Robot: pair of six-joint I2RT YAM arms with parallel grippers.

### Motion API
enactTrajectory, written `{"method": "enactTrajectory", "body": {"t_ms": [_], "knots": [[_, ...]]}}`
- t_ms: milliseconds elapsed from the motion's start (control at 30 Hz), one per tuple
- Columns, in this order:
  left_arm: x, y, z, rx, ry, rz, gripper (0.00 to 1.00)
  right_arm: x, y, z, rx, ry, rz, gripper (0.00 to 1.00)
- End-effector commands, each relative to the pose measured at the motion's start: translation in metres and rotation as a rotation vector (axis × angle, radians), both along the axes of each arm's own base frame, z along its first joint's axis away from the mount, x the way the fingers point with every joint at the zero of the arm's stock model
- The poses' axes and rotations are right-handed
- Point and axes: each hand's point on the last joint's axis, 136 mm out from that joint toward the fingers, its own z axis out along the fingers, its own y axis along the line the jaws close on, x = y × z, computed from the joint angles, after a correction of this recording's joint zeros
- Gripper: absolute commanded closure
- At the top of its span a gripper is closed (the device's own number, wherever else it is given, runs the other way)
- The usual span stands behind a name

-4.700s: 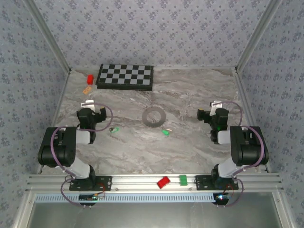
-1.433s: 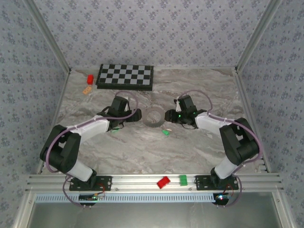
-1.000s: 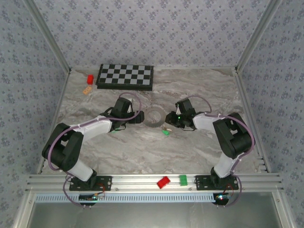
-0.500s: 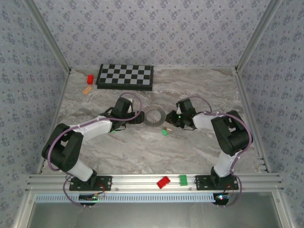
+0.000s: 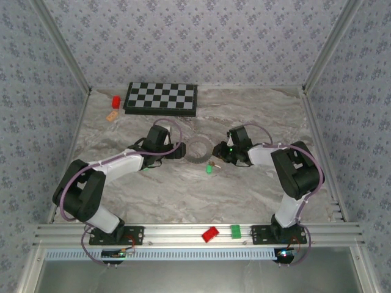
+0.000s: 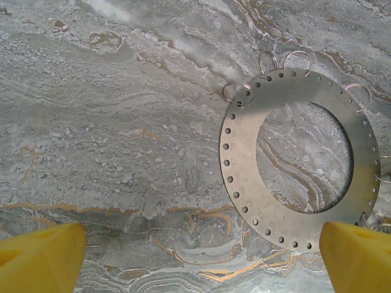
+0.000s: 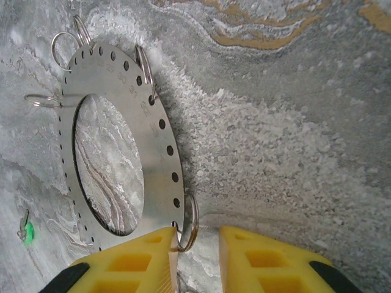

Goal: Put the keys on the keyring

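Observation:
The keyring lies flat mid-table, a grey perforated metal ring with small wire loops on its rim. My left gripper sits just left of it, open wide. In the left wrist view its yellow fingertips frame bare marble, with the keyring to the right. My right gripper is at the ring's right edge. In the right wrist view this gripper is narrowly open around a wire loop on the keyring. One green key lies in front of the ring. The other key peeks out by my left forearm.
A chessboard lies at the back, with a red block and an orange piece to its left. A red block and a green block rest on the front rail. Patterned walls close in both sides.
Both arms have swung in from the table's sides to flank the keyring. Over the last second they hardly move, and the green key in front of the ring shifts slightly left.

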Motion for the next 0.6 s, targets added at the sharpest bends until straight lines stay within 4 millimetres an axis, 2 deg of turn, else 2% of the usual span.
{"method": "enactTrajectory", "body": {"t_ms": [0, 233, 500, 567], "knots": [[-0.001, -0.001, 0.009, 0.002, -0.021, -0.003, 0.02, 0.011, 0.009, -0.007, 0.011, -0.011, -0.001, 0.77], [-0.001, -0.003, 0.012, -0.003, -0.024, -0.006, 0.02, 0.014, 0.015, -0.005, 0.041, -0.019, 0.004, 0.78], [-0.003, -0.003, 0.013, -0.015, -0.025, -0.002, 0.02, 0.014, 0.009, 0.000, -0.006, -0.050, 0.006, 1.00], [-0.002, -0.003, 0.016, -0.020, -0.034, 0.000, 0.02, 0.013, 0.006, 0.004, -0.031, -0.068, 0.012, 1.00]]}}
